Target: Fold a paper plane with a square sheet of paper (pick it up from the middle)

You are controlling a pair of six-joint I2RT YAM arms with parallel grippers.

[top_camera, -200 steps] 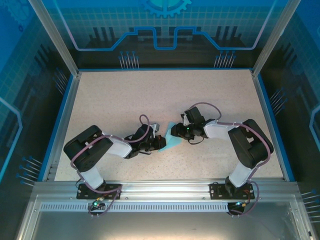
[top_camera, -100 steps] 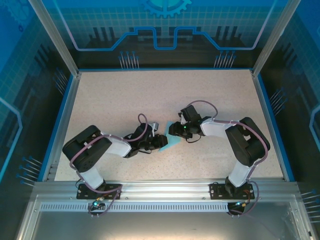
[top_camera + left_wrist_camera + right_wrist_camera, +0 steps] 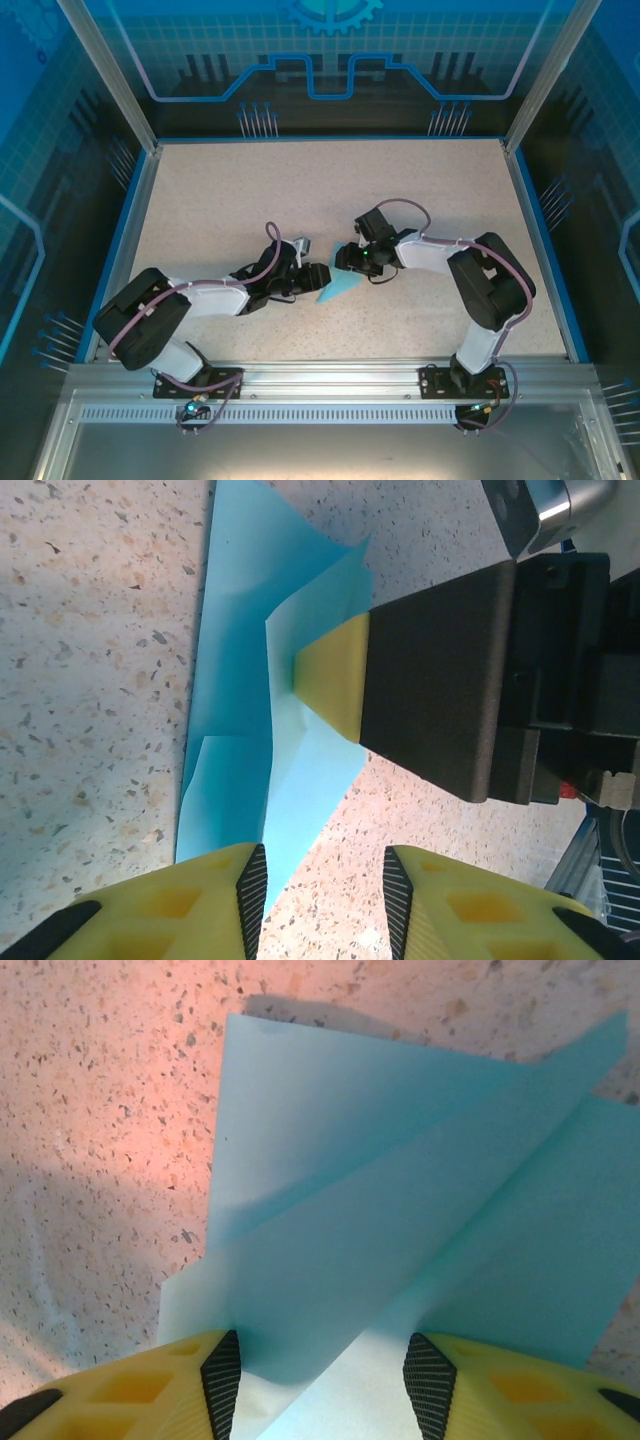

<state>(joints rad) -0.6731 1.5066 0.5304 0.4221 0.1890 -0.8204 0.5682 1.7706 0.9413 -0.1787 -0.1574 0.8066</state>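
Creased light blue sheet of paper [image 3: 338, 287] lies partly folded on the counter [image 3: 200, 200], a flap standing up, near centre, slightly toward 6 o'clock. My left tool [image 3: 325, 880] sits at its 9 o'clock, fingers apart, gripping nothing. My right tool [image 3: 320, 1370] is at its 1 o'clock, fingers also apart, one yellow fingertip [image 3: 335, 675] resting on the paper.

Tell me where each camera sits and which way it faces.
Top external: above and behind the arms, looking down at the table; arms, left tool, right tool.
Left wrist: on the left arm, facing the paper and right tool; own fingers.
Right wrist: on the right arm, facing the paper; own fingers.
All share the paper.
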